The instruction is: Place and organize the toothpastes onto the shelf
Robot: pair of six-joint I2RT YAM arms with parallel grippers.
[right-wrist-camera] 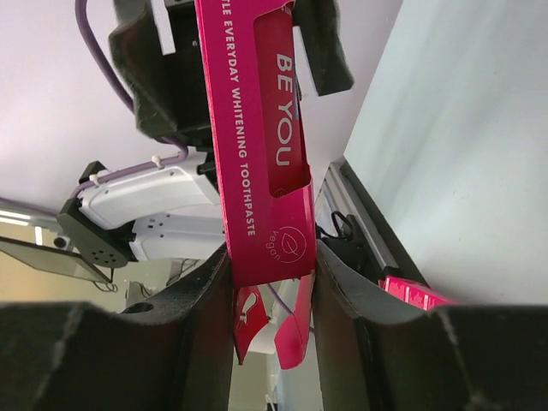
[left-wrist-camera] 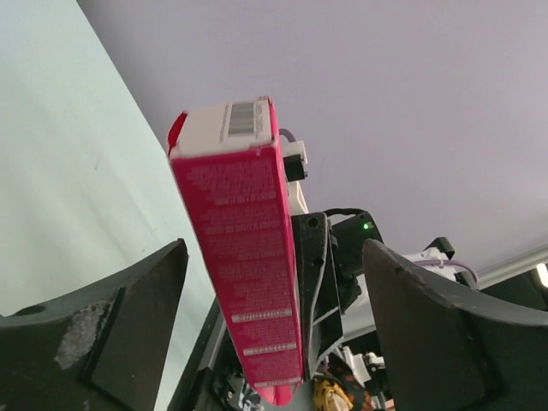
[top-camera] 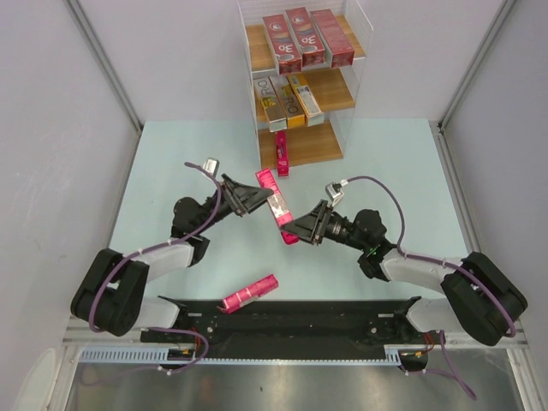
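Toothpaste in three dark red cartons (top-camera: 306, 38) lies side by side on the top board of the shelf (top-camera: 330, 92), in the upper middle of the overhead view. On the middle board lie three gold and silver cartons (top-camera: 289, 101), also side by side. The lowest board bears one shelved pink carton (top-camera: 282, 152) at its left part, its near end reaching the board's front edge.

Below the shelf, at the centre of the frame, the held pink carton (top-camera: 276, 204) (left-wrist-camera: 244, 257) (right-wrist-camera: 261, 171) hangs above the table (top-camera: 385, 171) between the two arms. The right pincer (top-camera: 295, 229) (right-wrist-camera: 272, 257) is clamped on its lower end, both fingers pressed flat to its sides. The left pincer (top-camera: 257, 199) (left-wrist-camera: 274, 248) stands wide apart around the upper end, with a clear gap on each side and no finger touching the cardboard. A loose pink carton (top-camera: 250, 293) lies on the table at lower centre, near the arm bases and well apart from the shelf.

The right wrist view shows "BE YOU" in white on the held pink carton and an end flap hanging open under the fingers; the carton's other end is cut off by the top edge. In the left wrist view a barcoded end faces up and the far end shows just above the bottom edge. Fine print on the shelved boxes is too small to read from above.
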